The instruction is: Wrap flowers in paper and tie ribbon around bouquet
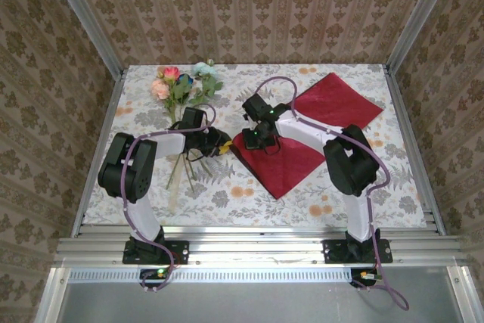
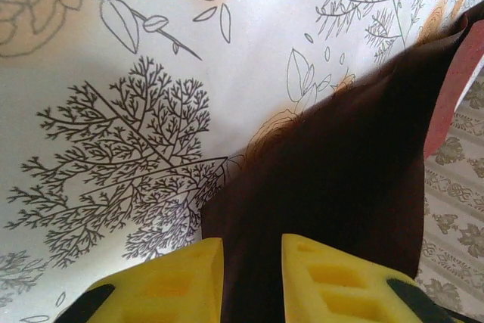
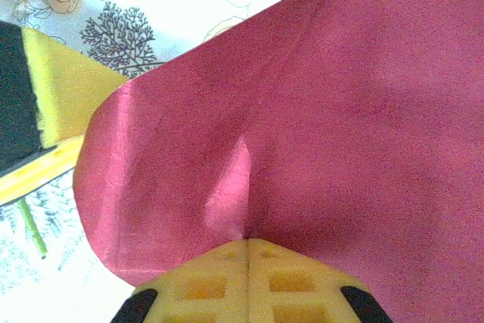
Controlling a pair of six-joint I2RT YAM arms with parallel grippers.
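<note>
Between shut fingers of right gripper (image 3: 247,244): pinched fold of large bright red paper sheet (image 3: 340,111). Left gripper (image 2: 253,253): jaws apart astride its maroon edge. Artificial pink, red, blue flowers (image 1: 180,85) beyond left gripper, unwrapped. Step: positioning sheet. Next, likely: closing left gripper on its edge.

Left arm (image 1: 130,166) and right arm (image 1: 352,158): each bent sharply at the elbow, forearms reaching inward toward each other, wrists low. Left gripper (image 2: 252,255): yellow pads slightly parted. Right gripper (image 3: 247,246): pads pressed together, pinching a fold of the paper (image 3: 340,111).
</note>
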